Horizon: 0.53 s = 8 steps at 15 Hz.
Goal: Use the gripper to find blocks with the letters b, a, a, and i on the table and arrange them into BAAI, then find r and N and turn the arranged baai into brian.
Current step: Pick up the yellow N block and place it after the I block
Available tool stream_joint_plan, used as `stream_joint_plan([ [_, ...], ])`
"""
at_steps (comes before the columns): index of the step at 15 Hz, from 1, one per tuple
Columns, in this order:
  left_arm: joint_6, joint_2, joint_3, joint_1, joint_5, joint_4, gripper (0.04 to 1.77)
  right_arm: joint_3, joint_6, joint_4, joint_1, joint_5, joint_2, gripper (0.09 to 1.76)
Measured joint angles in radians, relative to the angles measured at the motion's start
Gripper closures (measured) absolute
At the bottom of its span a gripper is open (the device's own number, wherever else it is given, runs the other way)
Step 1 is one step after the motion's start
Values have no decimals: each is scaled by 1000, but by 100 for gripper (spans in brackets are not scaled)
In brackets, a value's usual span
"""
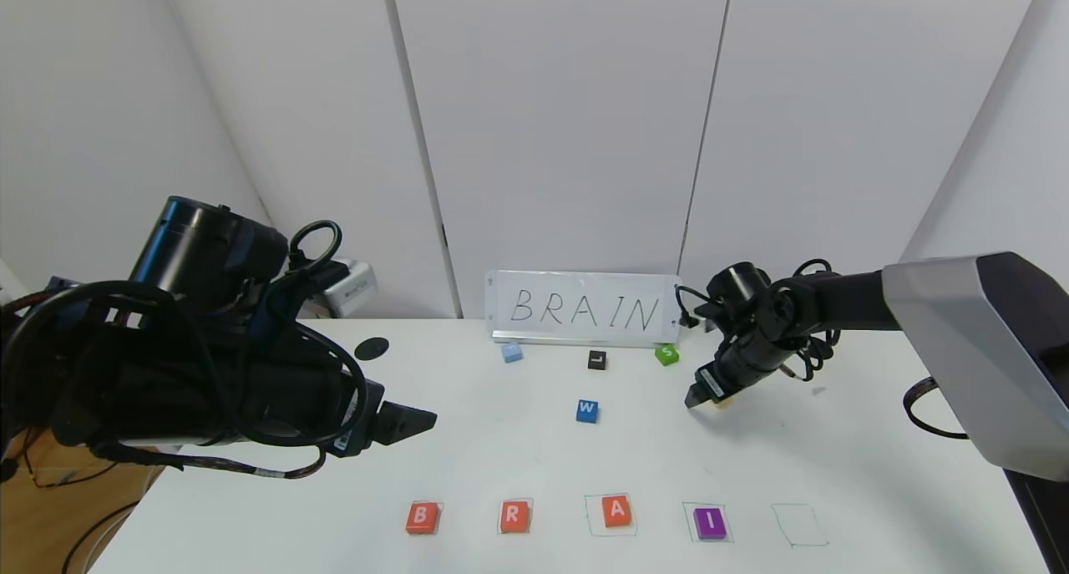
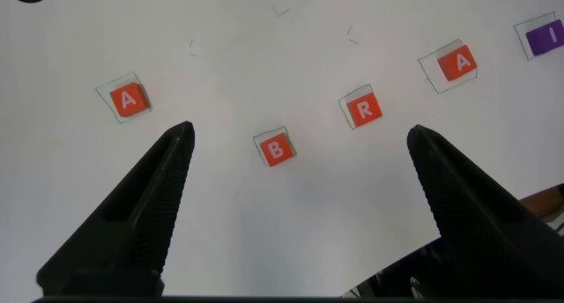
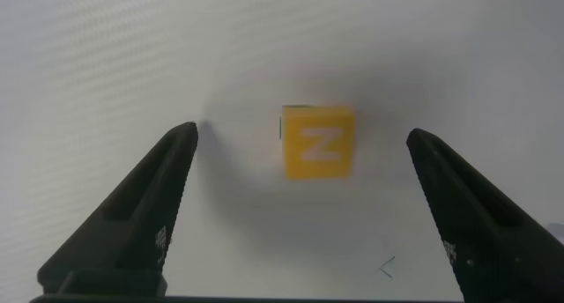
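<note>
On the white table (image 1: 501, 461) a front row reads orange-red B (image 1: 422, 517), orange-red R (image 1: 514, 515), orange-red A (image 1: 616, 510), purple I (image 1: 710, 523). The left wrist view shows B (image 2: 276, 150), R (image 2: 362, 108), A (image 2: 458, 63), I (image 2: 544, 37) and a second A (image 2: 129, 99) apart from the row; the left arm hides that one in the head view. My left gripper (image 1: 409, 419) (image 2: 300, 133) is open and empty above the table, behind B. My right gripper (image 1: 706, 398) (image 3: 301, 134) is open, low over the yellow N block (image 3: 318, 142), which lies between its fingers, untouched.
An empty pen-drawn square (image 1: 799, 525) lies right of I. A BRAIN sign (image 1: 582, 308) stands at the back. Before it lie a light blue block (image 1: 511, 353), a black L block (image 1: 596, 359), a green S block (image 1: 666, 355) and a blue W block (image 1: 587, 410). A black hole (image 1: 372, 348) is at the back left.
</note>
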Motion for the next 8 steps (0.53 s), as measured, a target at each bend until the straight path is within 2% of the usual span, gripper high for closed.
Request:
stream_joint_plan([
  [3,0,0,1,-1,0,0,9,-42,-6,22,-4,-1,20,14],
  [8,4,5,2,-4,1,0,9,-50,-12,21,-10,1,39,14],
])
